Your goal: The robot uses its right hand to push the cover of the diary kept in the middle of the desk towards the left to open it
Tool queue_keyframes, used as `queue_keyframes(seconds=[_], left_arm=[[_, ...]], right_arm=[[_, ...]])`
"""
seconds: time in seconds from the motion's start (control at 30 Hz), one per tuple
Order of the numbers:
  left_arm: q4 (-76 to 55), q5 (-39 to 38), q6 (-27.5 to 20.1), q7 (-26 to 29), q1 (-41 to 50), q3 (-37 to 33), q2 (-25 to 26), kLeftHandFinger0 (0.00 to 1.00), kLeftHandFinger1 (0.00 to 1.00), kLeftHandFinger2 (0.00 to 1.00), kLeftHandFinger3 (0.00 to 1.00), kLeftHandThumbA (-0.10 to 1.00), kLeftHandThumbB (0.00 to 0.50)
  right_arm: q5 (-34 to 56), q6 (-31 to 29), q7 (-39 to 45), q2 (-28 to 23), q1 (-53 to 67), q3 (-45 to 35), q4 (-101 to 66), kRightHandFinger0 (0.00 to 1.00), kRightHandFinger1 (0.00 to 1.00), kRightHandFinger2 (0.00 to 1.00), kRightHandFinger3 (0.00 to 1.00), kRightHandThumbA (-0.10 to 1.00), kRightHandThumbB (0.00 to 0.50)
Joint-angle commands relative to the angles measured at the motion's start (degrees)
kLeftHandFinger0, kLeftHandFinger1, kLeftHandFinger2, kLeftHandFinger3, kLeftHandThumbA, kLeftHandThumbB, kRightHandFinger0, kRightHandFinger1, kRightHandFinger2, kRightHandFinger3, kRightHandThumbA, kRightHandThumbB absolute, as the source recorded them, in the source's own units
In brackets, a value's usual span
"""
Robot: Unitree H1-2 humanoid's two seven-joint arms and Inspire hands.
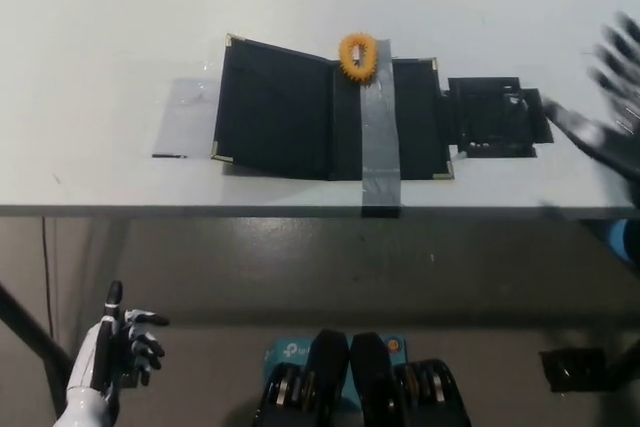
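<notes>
We see the diary (330, 117) lying flat and spread wide in the middle of the worktop (120, 37), its cover (270, 117) folded over to the left side, so we judge the opening push done and little left beyond parking the arm. A strip of grey tape (377, 137) runs from the far edge of the diary across it and over the near edge of the worktop, and an orange ring (357, 55) sits at the far end of that strip. A black flap-like piece (493, 115) lies just to the right of the diary, touching or nearly touching it; we cannot tell what it is. Our right hand (612, 97) shows blurred at the far right edge, well apart from the diary, fingers spread and holding nothing. Our left hand (115, 347) rests low at the near left, below the worktop edge, fingers loosely apart and empty. We see no containers here.
</notes>
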Motion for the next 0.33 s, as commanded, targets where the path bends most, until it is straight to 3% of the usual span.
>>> queue_keyframes(seconds=[0.0, 0.2, 0.23, 0.3], left_arm=[[-1.91, -0.67, -0.91, 0.96, 0.01, 1.75, 0.77, 0.13, 0.21, 0.22, 0.39, 1.0, 0.424], [-2.13, 0.05, -1.19, 1.21, 0.6, 1.8, 0.88, 0.11, 0.18, 0.19, 0.38, 1.0, 0.393], [-2.14, 0.13, -1.24, 1.24, 0.63, 1.83, 0.85, 0.1, 0.16, 0.19, 0.37, 1.0, 0.391], [-2.17, 0.03, -1.13, 1.17, 0.65, 1.93, 0.8, 0.1, 0.16, 0.19, 0.37, 1.0, 0.406]], right_arm=[[-6.35, -15.35, 1.35, -2.36, 4.73, -4.34, -4.42, 0.94, 1.0, 1.0, 1.0, 0.93, 0.138], [-4.98, -19.44, 1.77, -0.53, 11.2, -7.02, -0.93, 0.95, 1.0, 1.0, 1.0, 0.87, 0.121], [-5.85, -20.88, 2.02, -0.26, 13.44, -6.7, 0.19, 0.96, 1.0, 1.0, 1.0, 0.85, 0.157], [-6.15, -22.65, 2.38, -0.05, 14.51, -6.56, 1.41, 0.97, 1.0, 1.0, 1.0, 0.83, 0.151]])
